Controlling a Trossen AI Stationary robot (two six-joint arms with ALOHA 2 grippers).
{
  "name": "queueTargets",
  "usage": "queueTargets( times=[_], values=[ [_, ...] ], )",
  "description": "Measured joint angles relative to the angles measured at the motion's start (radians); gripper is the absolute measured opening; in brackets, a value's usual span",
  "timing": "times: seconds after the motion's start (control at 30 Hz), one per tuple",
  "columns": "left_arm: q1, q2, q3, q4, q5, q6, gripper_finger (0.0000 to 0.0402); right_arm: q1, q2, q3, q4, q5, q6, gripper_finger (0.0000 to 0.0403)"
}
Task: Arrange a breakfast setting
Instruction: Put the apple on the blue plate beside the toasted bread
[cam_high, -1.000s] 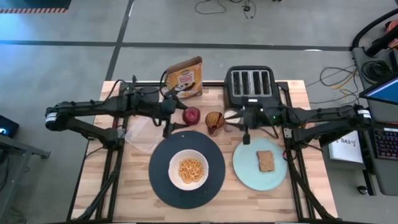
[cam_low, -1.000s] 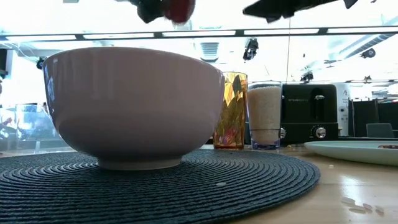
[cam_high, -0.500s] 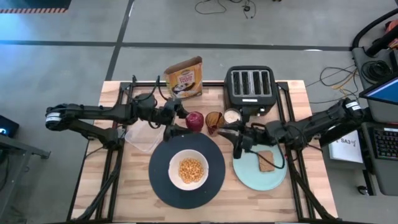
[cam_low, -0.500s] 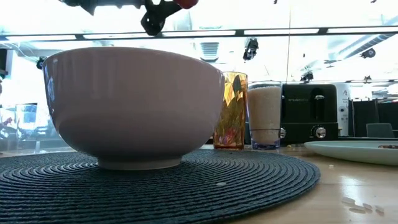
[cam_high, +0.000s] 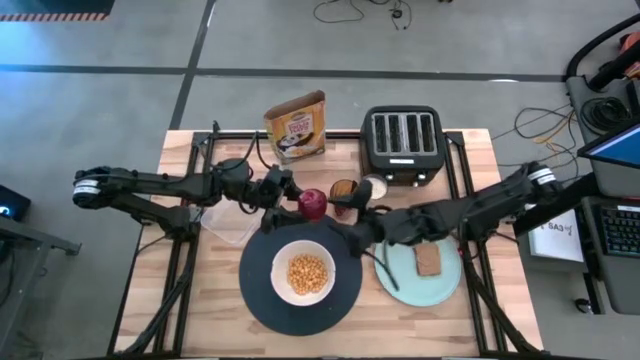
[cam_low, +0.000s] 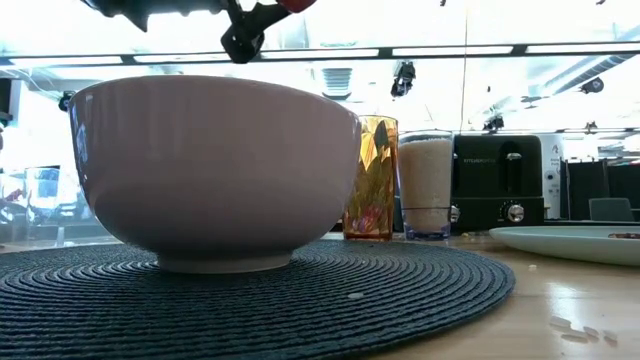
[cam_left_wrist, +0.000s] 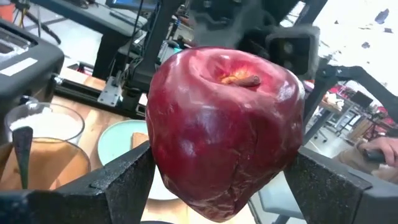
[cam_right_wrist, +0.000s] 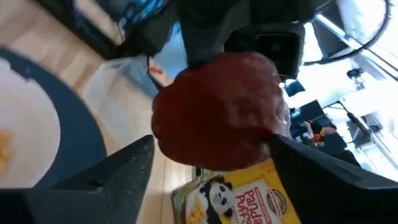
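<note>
A dark red fruit (cam_high: 312, 203), an apple, hangs above the far rim of the large black round placemat (cam_high: 258, 295), with my left gripper (cam_high: 298, 199) shut on it. My right gripper (cam_high: 347, 214) reaches in from the table's right and is open. In the right wrist view its fingers (cam_right_wrist: 106, 177) stand on either side of the apple (cam_right_wrist: 221, 115); I cannot tell whether they touch it. The white bowl (cam_high: 303, 272) of cereal sits on the black placemat. A brown toast slice (cam_high: 428, 259) lies on the pale green plate (cam_high: 400, 285). The cereal box (cam_high: 296, 125) stands at the far edge. My left gripper pinches the apple between its two fingers, one on each flank (cam_left_wrist: 163, 163), below its widest part. The fingers lie about level and come from the table's left. The apple is lifted clear of the placemat, and its stem end (cam_left_wrist: 239, 79) shows in the left wrist view.
A black four-slot toaster (cam_high: 402, 138) stands at the far right. An amber glass (cam_high: 345, 190) and a clear glass of white stuff (cam_high: 375, 185) stand to the right of the apple. A clear container (cam_high: 225, 215) lies under my left arm.
My right gripper has swung from beside the toaster toward the table's left and near edge, up to the apple, and has rolled over. My left gripper has rolled, carrying the apple toward the near edge, over the black placemat's far rim.
</note>
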Motion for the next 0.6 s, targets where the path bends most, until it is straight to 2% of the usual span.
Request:
queueTargets(
  times=[0.1, 0.27, 0.5, 0.6],
  values=[
    [0.0, 0.0, -0.004, -0.003, 0.003, -0.009, 0.031, 0.0, 0.055, 0.08, -0.073, 0.04, -0.002, 0.0331],
    [0.002, -0.001, -0.012, -0.008, -0.014, -0.009, 0.031, 0.002, 0.123, 0.175, -0.158, 0.176, -0.035, 0.0351],
    [0.002, -0.001, -0.017, 0.005, -0.029, -0.012, 0.031, 0.0, 0.12, 0.212, -0.223, 0.172, -0.03, 0.0352],
    [0.001, -0.001, -0.017, 0.006, -0.026, -0.014, 0.031, -0.001, 0.11, 0.212, -0.229, 0.136, -0.029, 0.0352]
  ],
)
